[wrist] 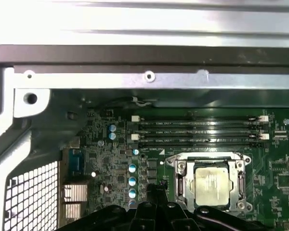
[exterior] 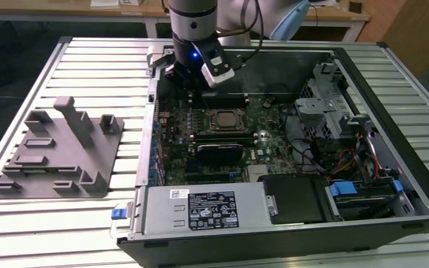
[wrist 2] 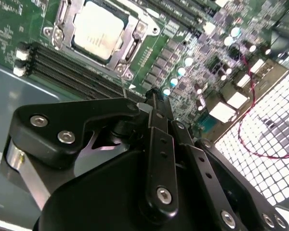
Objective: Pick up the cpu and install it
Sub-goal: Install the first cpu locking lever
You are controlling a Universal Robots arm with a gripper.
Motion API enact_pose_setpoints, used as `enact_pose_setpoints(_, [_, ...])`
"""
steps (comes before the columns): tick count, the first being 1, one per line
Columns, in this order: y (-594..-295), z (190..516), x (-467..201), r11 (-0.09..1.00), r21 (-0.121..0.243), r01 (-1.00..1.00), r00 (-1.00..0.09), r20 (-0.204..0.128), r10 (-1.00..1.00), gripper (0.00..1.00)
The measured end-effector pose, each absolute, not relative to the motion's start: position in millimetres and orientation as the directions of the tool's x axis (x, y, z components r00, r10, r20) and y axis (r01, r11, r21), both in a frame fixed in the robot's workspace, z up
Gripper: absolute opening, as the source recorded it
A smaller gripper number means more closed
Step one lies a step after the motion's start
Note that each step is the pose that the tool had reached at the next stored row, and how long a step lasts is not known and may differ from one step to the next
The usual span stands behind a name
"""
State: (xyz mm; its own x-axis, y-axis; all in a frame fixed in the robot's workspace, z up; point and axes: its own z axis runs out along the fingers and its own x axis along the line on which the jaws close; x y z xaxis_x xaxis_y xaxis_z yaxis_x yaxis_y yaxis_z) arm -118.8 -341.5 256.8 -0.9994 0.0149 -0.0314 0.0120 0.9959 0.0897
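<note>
**Chip seated in its socket, gripper hanging above the board**

In the second wrist view, the gripper (wrist 2: 151,103) fills the lower frame, its black fingers (wrist 2: 156,144) pressed together with nothing between them. Beyond the tips, the cpu (wrist 2: 98,30) lies flat in the socket frame (wrist 2: 130,45) at upper left, silvery face up. Being square, it has no long axis; its edges line up with the frame's. The exterior view adds the open computer case (exterior: 393,184) on the slatted table (exterior: 65,223), with a grey fixture block (exterior: 58,151) at left; there the fingertips are hard to make out.
</note>
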Motion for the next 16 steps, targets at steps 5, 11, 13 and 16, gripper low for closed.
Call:
enact_pose_setpoints(5, [-341.5,256.0,-121.7,0.992,0.123,0.012,-0.999,-0.031,0.016,0.11])
enact_pose_setpoints(11, [-341.6,254.9,-123.9,0.987,0.158,0.012,-0.999,-0.030,0.017,0.11])
enact_pose_setpoints(13, [-341.6,254.8,-123.9,0.984,0.177,0.012,-0.999,-0.030,0.018,0.11])
enact_pose_setpoints(16, [-341.7,254.5,-123.9,0.979,0.204,0.012,-0.999,-0.029,0.018,0.11])
